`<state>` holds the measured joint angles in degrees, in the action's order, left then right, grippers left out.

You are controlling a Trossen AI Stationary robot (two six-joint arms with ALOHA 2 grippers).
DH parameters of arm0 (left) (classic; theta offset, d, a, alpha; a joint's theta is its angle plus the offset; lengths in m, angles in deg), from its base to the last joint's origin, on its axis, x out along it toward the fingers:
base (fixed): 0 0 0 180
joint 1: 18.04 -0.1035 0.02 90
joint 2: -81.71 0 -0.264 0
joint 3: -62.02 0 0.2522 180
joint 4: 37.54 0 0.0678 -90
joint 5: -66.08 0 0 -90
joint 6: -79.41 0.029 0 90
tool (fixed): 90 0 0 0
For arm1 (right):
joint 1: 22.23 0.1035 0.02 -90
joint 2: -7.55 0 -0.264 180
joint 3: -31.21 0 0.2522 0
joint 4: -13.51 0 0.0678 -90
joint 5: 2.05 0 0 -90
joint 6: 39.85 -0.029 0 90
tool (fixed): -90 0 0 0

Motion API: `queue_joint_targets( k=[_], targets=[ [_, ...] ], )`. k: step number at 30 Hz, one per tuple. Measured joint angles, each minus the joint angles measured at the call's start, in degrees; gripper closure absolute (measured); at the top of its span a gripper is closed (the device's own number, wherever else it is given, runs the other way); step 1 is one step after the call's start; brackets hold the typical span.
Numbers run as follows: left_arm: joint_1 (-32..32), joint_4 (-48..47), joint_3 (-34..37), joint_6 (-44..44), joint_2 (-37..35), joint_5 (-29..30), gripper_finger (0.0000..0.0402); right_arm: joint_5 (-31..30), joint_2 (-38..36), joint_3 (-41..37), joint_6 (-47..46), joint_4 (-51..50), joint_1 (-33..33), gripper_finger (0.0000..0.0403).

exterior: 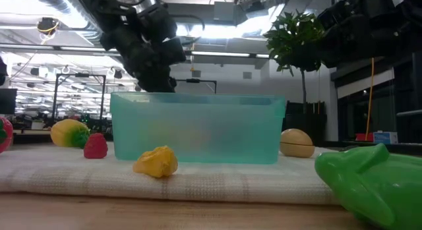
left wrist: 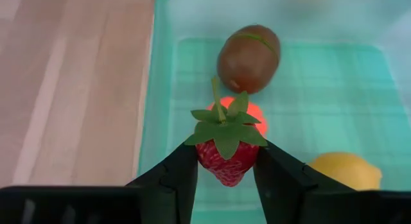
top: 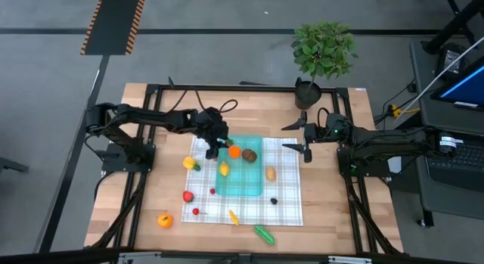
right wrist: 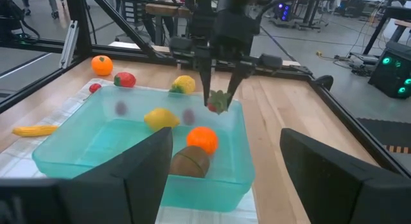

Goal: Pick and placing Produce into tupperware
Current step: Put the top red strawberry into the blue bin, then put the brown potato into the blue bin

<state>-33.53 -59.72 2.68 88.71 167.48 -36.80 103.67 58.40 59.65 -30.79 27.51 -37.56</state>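
Taking the teal container on the checked cloth as the landmark, nearest the front edge of the surface lie a green vegetable, a small orange fruit and a yellow banana, all well short of the container. Closer to it sit a red piece and a dark piece. Inside the container rest a lemon, an orange and a brown kiwi. Over its far left corner hangs the left pincer, clenched on a strawberry above the container floor. Off the container's right side waits the right pincer, released and wide. Beyond stands a potted plant.
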Motion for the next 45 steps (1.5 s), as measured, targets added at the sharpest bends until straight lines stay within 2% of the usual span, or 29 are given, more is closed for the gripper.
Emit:
queue_joint_targets(
  k=[6,13,21,29,35,37,45],
  targets=[
    [-0.92,-0.06,0.00,-1.38,-0.02,1.70,0.0254,-0.02,0.00,0.00,0.00,-0.22,0.00,0.0114],
    [-0.93,0.10,0.00,-3.17,-0.05,7.39,0.0237,-0.02,0.00,0.00,0.00,-0.97,0.00,0.0114],
    [-0.93,-0.04,0.04,-2.76,-1.03,7.79,0.0238,-0.02,0.00,0.00,0.00,-1.07,0.00,0.0114],
    [-0.42,-0.01,0.13,-3.12,-9.29,6.14,0.0259,-0.02,-1.53,2.37,-1.59,-6.39,0.02,0.0114],
    [1.21,0.26,4.60,-2.63,-17.67,5.90,0.0278,-0.91,-4.98,3.39,-5.44,-12.03,2.81,0.0114],
    [2.00,1.87,6.89,-3.17,-20.38,5.94,0.0285,-5.11,-6.17,3.39,-6.56,-13.61,5.23,0.0114],
    [5.55,5.47,14.05,-4.68,-29.99,5.91,0.0305,-30.80,-6.35,3.40,-13.86,-16.87,22.61,0.0114]
  ],
)
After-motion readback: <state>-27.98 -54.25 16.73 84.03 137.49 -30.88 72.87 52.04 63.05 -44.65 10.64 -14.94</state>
